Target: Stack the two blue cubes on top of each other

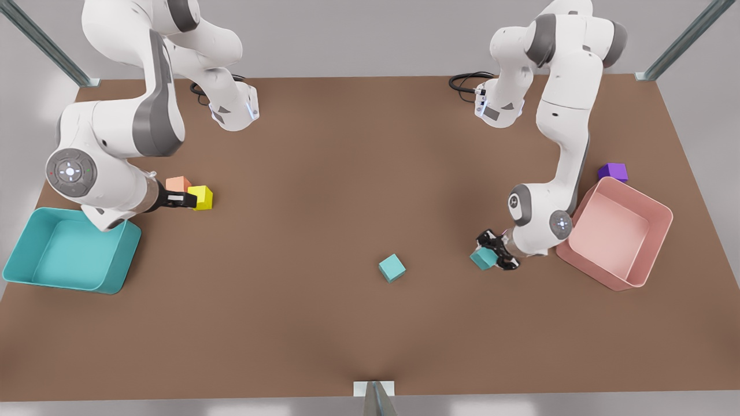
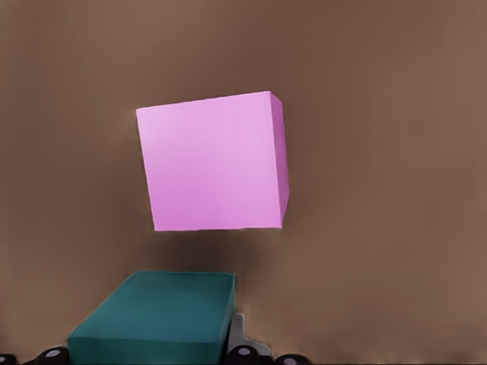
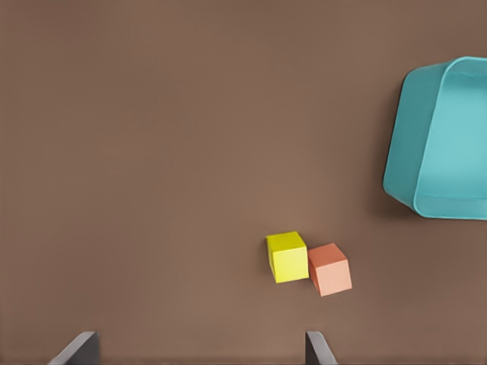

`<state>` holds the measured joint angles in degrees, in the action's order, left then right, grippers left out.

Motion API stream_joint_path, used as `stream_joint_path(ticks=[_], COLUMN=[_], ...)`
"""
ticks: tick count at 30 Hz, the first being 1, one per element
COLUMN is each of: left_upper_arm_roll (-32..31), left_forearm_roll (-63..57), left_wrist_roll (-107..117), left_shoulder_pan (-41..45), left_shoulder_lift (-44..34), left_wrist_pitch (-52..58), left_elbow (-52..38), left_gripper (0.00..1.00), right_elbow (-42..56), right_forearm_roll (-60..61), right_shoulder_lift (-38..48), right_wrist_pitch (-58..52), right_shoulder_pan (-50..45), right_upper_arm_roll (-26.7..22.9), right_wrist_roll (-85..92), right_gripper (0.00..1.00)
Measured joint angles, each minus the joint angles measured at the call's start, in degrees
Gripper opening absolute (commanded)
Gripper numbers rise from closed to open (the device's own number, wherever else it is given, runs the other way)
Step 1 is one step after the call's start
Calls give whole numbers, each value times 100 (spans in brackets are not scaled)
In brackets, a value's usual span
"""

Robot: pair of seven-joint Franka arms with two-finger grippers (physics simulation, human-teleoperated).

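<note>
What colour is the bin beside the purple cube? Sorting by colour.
Pink, the bin; the front view shows it best.

The tabletop (image 1: 324, 202) is plain brown. Two cubes are teal — one (image 1: 392, 267) lying free, one (image 1: 483, 258) in the black left claw (image 1: 493, 252). The bin (image 1: 69, 251) is teal too, a shade lighter inside. The other bin (image 1: 621, 237) is pink. Smaller cubes: yellow (image 1: 202, 197), orange (image 1: 178, 184), purple (image 1: 613, 171), and a pink one (image 2: 213, 163) — all plain. The arms are white with grey joints.
</note>
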<state>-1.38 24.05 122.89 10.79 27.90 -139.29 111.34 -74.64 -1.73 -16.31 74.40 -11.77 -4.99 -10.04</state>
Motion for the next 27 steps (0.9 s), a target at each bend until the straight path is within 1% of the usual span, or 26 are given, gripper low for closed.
stream_joint_path(ticks=[1, 2, 3, 4, 5, 6, 9, 16, 25, 26, 27], left_upper_arm_roll=[-90, -378, -571, -674, -725, -753, -762, -738, -731, -733, -737], left_forearm_roll=[-3, -21, -178, -461, -821, -1105, -1600, -1942, -2065, -2069, -2109], left_wrist_roll=[-9, -9, 8, 27, 46, 63, 112, 202, 276, 283, 314], left_shoulder_pan=[192, 390, 807, 1300, 1774, 2041, 2202, 1950, 1682, 1677, 1678], left_shoulder_lift=[-236, -362, -392, -180, 296, 670, 1217, 1718, 1935, 1954, 1968], left_wrist_pitch=[80, 172, 253, 324, 423, 513, 704, 959, 1148, 1157, 1148], left_elbow=[-6, -112, -448, -962, -1709, -2300, -3071, -3557, -3639, -3645, -3643], left_gripper=[52, 53, 56, 56, 56, 56, 56, 56, 56, 76, 100], right_elbow=[0, 1, 3, 5, 7, 11, 16, 46, 367, 372, 375], right_forearm_roll=[2, 4, 5, 7, 10, 12, 9, 15, -87, -97, -105], right_shoulder_lift=[-3, -7, -18, -33, -44, -48, -62, -162, -299, -305, -309], right_wrist_pitch=[-4, -8, -11, -14, -16, -19, -45, -74, -81, -84, -81], right_shoulder_pan=[3, 3, 2, 0, 1, -1, 10, -13, -233, -252, -263], right_upper_arm_roll=[0, 0, 3, 6, 8, 8, 4, 31, 31, 36, 31], right_wrist_roll=[-7, -14, -20, -25, -31, -37, -52, -79, -102, -105, -106], right_gripper=[100, 100, 100, 100, 100, 100, 100, 100, 100, 100, 100])
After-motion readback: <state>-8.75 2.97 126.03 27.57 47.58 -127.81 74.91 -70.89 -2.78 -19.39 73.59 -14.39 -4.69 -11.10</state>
